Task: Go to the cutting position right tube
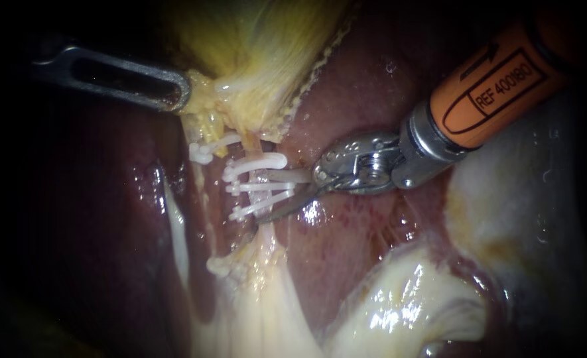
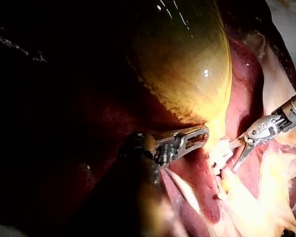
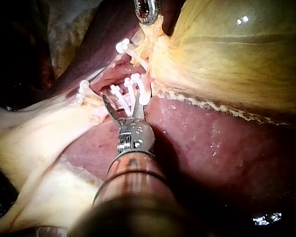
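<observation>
Orange sheathing covers the shaft of our right instrument [image 1: 270, 199], which enters the endoscope view from the upper right; its two slim blades stand apart in a moderate V and hold nothing. The right tube [image 1: 260, 176] runs down from the gallbladder [image 1: 260, 53] at mid-scene and is crossed by three white clips [image 1: 260, 187]; it lies at the blade tips, the upper blade reaching in just below the top clip and the lower blade passing under the lowest one; we cannot tell whether either blade touches the tube. To the left, our left instrument [image 1: 180, 93] has its slotted jaws closed on the gallbladder's yellow lower edge; dark red liver [image 1: 346, 86] lies to the right.

From the left wrist, the left instrument [image 2: 203, 134] shows its jaws lying together, tips buried in the gallbladder's [image 2: 187, 59] pale fringe; the right instrument [image 2: 233, 156] sits just beyond, blades parted.

From the right wrist, the right instrument [image 3: 122, 101] spreads its blades around the clips [image 3: 130, 91]; the left instrument [image 3: 147, 11] pinches the gallbladder [image 3: 227, 64] farther ahead; liver [image 3: 212, 148] lies beside the shaft.
</observation>
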Robot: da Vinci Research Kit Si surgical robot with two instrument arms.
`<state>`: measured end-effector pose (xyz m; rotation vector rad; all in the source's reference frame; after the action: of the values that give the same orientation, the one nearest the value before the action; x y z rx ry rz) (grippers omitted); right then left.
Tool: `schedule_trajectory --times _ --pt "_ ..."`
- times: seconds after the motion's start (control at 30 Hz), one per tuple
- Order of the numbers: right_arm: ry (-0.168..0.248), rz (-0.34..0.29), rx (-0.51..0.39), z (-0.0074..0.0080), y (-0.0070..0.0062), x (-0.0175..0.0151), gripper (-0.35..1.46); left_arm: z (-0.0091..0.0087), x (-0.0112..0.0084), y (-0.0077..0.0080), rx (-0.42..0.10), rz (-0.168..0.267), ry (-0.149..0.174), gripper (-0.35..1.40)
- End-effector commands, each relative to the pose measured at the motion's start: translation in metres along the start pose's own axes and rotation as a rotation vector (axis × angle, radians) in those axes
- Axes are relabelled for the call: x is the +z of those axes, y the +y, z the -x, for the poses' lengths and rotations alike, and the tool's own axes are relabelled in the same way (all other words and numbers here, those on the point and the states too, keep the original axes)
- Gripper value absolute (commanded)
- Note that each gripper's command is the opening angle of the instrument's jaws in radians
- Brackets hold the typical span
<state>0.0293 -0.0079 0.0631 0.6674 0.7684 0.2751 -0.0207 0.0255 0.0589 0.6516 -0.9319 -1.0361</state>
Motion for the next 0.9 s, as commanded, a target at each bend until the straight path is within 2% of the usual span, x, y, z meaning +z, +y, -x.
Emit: schedule_trajectory --times 0.03,0.13,0.2,0.33,0.5,0.57,0.7,0.9 --pt "0.0 -0.001 -0.001 -0.0001 -0.0001 -0.0001 1.33 0.0 0.0 0.0 0.0 0.0 0.0 -0.35" --pt "0.0 -0.004 -0.002 -0.0004 -0.0006 -0.0003 1.37 0.0 0.0 0.0 0.0 0.0 0.0 -0.35" --pt "-0.001 -0.006 -0.004 -0.0008 -0.0015 -0.0006 1.38 0.0 0.0 0.0 0.0 -0.001 0.0 -0.35" --pt "0.042 -0.044 -0.009 -0.0015 -0.0037 -0.0012 1.38 0.0 0.0 0.0001 0.0 -0.001 0.001 -0.35" --pt "0.045 -0.061 -0.015 -0.0022 -0.0064 -0.0022 1.38 0.0001 -0.0001 0.0001 0.0 -0.001 0.001 -0.35" --pt "0.052 -0.067 -0.012 -0.0023 -0.007 -0.0026 1.38 0.0001 -0.0001 0.0001 0.0 -0.001 0.001 -0.35" --pt "0.057 -0.076 -0.001 -0.0019 -0.0076 -0.004 1.38 0.0001 -0.0001 0.0001 0.0 -0.002 0.001 -0.35" --pt "0.059 -0.076 0.016 -0.001 -0.0068 -0.0056 1.37 0.0001 -0.0002 0.0001 0.0 -0.002 0.001 -0.35"
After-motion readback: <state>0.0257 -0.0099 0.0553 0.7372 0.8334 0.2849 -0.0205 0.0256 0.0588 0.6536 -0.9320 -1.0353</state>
